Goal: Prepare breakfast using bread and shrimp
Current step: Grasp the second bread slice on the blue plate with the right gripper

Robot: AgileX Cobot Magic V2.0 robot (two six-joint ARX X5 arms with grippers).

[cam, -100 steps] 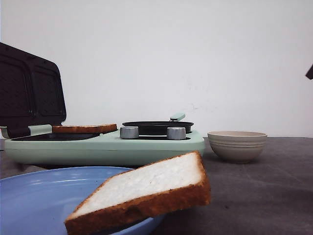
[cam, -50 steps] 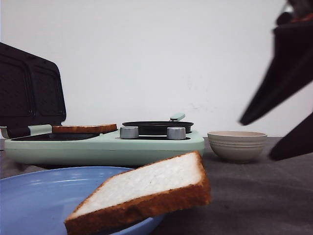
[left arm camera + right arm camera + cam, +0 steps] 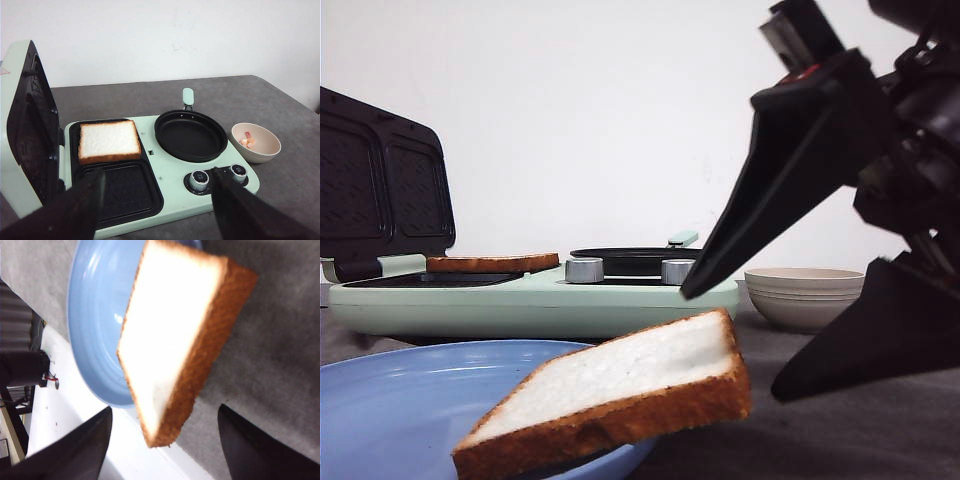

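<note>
One bread slice (image 3: 620, 395) leans tilted on the rim of a blue plate (image 3: 410, 400); it also shows in the right wrist view (image 3: 175, 335). My right gripper (image 3: 735, 340) is open, just right of this slice, jaws spread on either side of its corner (image 3: 162, 445). The second bread slice (image 3: 109, 141) lies in the far well of the green breakfast maker (image 3: 170, 175), also visible in the front view (image 3: 492, 263). My left gripper (image 3: 155, 205) is open above the maker's near side. The shrimp (image 3: 247, 142) lies in a beige bowl (image 3: 256, 142).
The maker's lid (image 3: 27, 130) stands open at its left. A black round pan (image 3: 190, 135) sits on the maker beside two knobs (image 3: 199, 178). The beige bowl (image 3: 805, 297) stands right of the maker. The plate (image 3: 95, 325) overhangs near the table's front edge.
My right gripper has swung in from the right, down and leftward, toward the bread slice on the plate. The bread and maker have not moved.
</note>
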